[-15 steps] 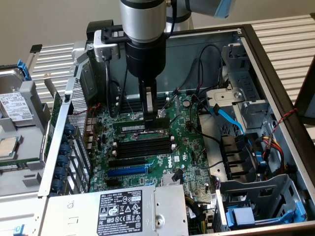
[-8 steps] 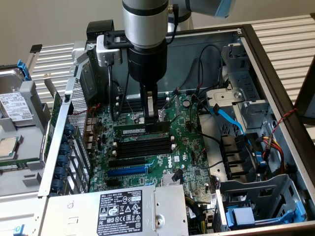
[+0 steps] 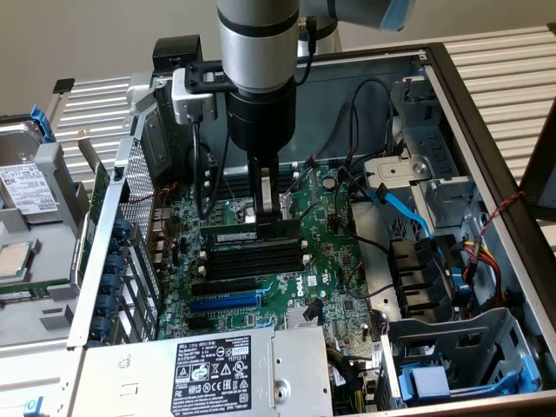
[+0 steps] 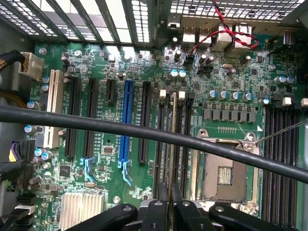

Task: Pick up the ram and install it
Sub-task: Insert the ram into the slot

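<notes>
The arm [image 3: 256,52] comes down from the top centre of the exterior view into an open computer case [image 3: 486,130]; its gripper [image 3: 268,208] sits at the middle of the frame, low over the green motherboard [image 3: 334,261]. The jaws are drawn narrow and pinch the ram [image 3: 233,235] by its thin faces, near the stick's end on the exterior view's right; the ram is held on edge, lengthwise, along the uppermost of the black memory slots [image 3: 252,261], and most of it reaches out toward the exterior view's left. Whether it is pressed home in that slot, only resting on it or still held above it cannot be told.

In the wrist view the ram [image 4: 172,139] shows edge-on as a pale thin line running away from the dark fingers [image 4: 156,211], in line with the slots and between two of their white end clips; a thick black cable [image 4: 96,122] crosses in front of it; the CPU socket [image 4: 224,168] lies just beside the slots, and the blue expansion slot [image 4: 126,115] lies on their other side.

In the exterior view a labelled power supply [image 3: 217,373] fills the lower centre; a blue cable [image 3: 400,204] runs at centre right.
</notes>
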